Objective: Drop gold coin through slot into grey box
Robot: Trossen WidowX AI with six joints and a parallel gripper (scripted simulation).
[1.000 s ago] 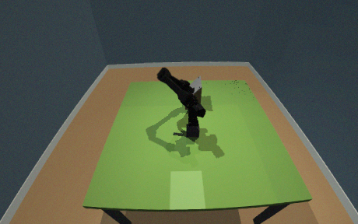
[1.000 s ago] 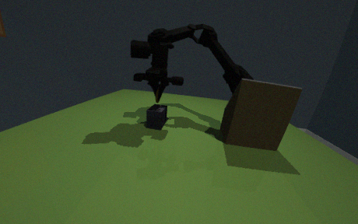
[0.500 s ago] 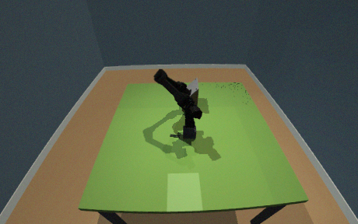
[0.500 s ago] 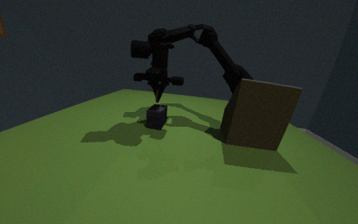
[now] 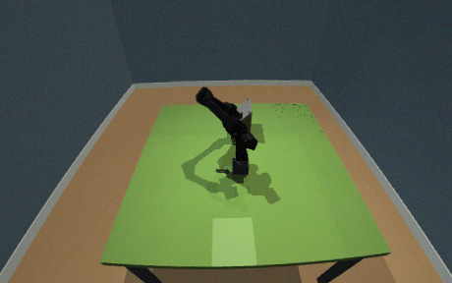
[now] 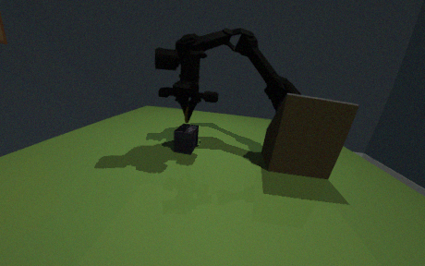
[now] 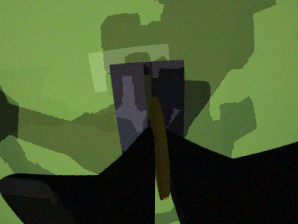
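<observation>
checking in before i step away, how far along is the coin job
Pickup looks done: the gripper is shut on the coin, held edge-on. In hand: it hangs just above the grey box, the coin roughly in line with the slot. Left: lowering, releasing, so the coin drops inside.

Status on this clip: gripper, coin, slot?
Gripper shut on coin, edge-down. Hanging above grey box, coin in line with slot. Nothing in between.
</observation>
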